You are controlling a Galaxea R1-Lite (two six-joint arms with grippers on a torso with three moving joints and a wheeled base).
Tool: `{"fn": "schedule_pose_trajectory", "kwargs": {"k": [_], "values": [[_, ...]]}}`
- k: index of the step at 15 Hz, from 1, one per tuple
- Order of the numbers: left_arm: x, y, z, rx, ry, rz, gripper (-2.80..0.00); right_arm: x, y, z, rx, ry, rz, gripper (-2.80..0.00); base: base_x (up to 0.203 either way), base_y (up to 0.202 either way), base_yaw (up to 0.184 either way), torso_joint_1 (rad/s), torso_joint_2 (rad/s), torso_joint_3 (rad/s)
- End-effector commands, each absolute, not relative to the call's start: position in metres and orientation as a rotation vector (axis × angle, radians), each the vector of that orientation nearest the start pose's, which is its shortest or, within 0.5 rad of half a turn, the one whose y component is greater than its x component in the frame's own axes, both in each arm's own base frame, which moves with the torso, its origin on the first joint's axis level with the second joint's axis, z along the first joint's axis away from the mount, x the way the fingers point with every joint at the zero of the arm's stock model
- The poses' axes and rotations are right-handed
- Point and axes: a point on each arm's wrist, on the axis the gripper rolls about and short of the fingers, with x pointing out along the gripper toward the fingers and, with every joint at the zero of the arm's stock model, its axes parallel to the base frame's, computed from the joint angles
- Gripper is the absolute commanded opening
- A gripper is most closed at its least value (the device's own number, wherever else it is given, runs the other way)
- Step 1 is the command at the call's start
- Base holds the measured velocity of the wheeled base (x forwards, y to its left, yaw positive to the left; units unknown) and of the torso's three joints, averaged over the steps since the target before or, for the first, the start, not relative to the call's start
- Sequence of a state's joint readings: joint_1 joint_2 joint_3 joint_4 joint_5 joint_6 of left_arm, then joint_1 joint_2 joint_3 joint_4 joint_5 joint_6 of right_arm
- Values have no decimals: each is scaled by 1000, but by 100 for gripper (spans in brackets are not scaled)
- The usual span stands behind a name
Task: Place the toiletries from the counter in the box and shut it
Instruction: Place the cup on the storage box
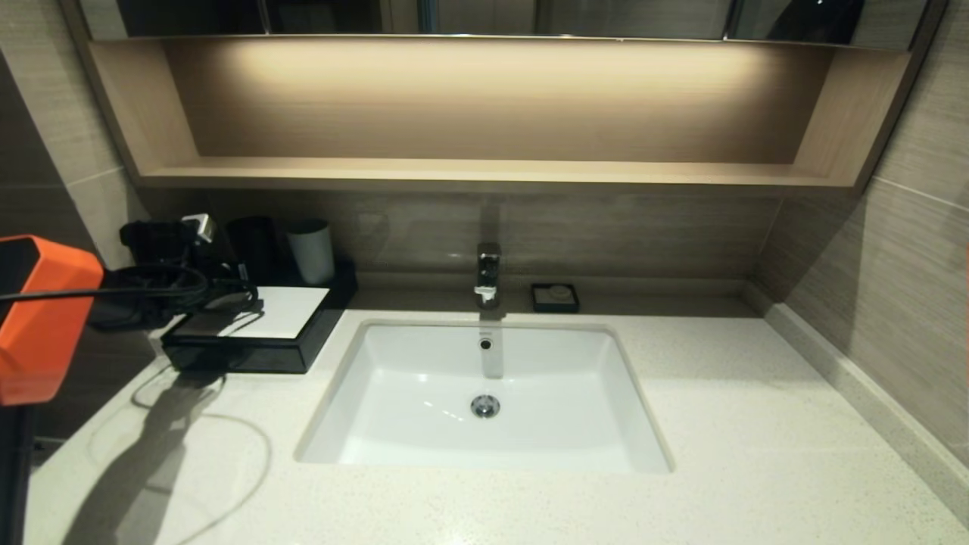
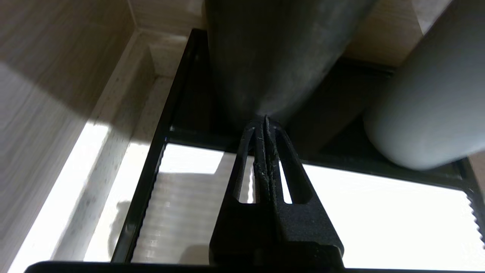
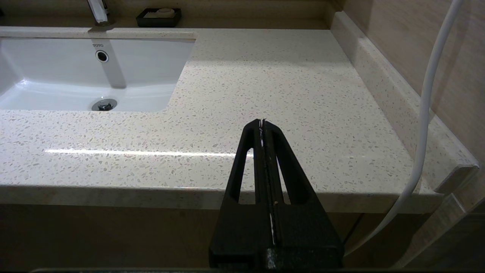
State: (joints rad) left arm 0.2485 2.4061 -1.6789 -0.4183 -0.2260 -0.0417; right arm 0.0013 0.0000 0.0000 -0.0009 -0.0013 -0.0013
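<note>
Hovering over the white lid of the box [image 1: 250, 333] at nine o'clock of the basin, the left gripper [image 2: 266, 125] is pinched together and empty, while the counter [image 1: 719, 424] shows no packets, so the task looks nearly done.

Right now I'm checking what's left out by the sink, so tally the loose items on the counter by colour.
Black: 3, the box, a dark cup and a small square dish.
Pale grey: 1, a cup.
Total: 4. No toiletry packets show on the counter.
</note>
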Motion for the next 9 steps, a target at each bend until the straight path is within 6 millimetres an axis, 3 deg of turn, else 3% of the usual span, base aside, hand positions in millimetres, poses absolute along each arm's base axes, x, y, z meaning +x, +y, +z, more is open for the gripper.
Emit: {"fn": "schedule_pose_trajectory", "kwargs": {"k": [1,9], "values": [[475,116,126,-111,287,30,-280,-23,0,75,-2,0,0,-280,0,0,0,0,0,0],[400,116,174,-117,291,70,-280,-23,0,75,-2,0,0,-280,0,0,0,0,0,0]]}}
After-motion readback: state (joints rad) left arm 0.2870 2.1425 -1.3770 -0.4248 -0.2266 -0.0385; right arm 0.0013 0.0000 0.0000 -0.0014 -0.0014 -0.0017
